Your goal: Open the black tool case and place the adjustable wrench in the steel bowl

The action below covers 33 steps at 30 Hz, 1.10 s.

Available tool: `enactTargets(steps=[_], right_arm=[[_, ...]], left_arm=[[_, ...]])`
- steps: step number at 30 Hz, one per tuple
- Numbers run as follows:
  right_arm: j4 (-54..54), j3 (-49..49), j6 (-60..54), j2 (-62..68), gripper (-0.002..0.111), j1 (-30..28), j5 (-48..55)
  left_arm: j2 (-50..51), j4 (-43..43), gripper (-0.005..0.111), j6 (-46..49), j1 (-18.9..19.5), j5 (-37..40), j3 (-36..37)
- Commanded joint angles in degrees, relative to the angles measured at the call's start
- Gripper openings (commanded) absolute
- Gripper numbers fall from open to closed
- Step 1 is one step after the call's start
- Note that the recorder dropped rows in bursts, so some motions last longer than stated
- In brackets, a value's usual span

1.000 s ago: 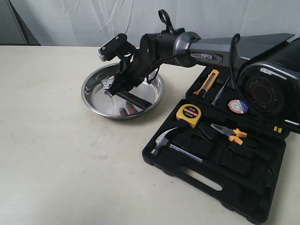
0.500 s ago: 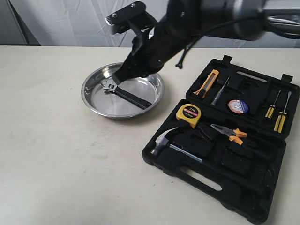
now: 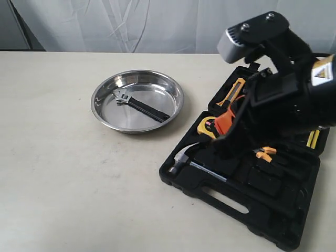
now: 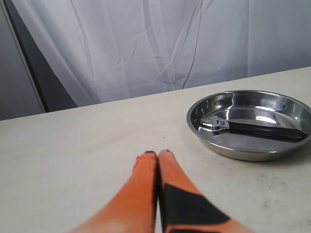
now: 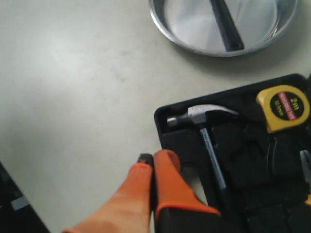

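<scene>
A: So, left tool?
B: Fingers pressed together, empty, over table. The adjustable wrench lies inside steel bowl, head at 10 o'clock.
A: And right tool?
B: Closed tight too, empty, above opened tool case, bowl's 4 o'clock.

The adjustable wrench lies (diagonally) in the steel bowl.

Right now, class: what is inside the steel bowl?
Only the adjustable wrench, lying flat on the bottom of the steel bowl, its metal head near the rim. Nothing covers the bowl; just the patch of bottom beneath the wrench is hidden.
</scene>
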Motion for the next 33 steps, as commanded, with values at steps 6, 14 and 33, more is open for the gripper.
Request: enactTargets(steps=[6,14,33], right_arm=[[-2.19,0.66,-1.4,-10.99,-0.001,-0.17,1.23],[-6.58,28.35,-1.39,-39.34,-0.001,-9.55,-27.66],[1.37,49.38,-1.16,-63.48,-0.001,-33.21,-38.48]], left_arm=[[0.2,-0.2,0.0,-0.27,-0.21,-0.28,-0.12],[0.2,-0.2,0.0,-0.27,-0.21,-0.28,-0.12],[0.2,-0.2,0.0,-0.27,-0.21,-0.28,-0.12]])
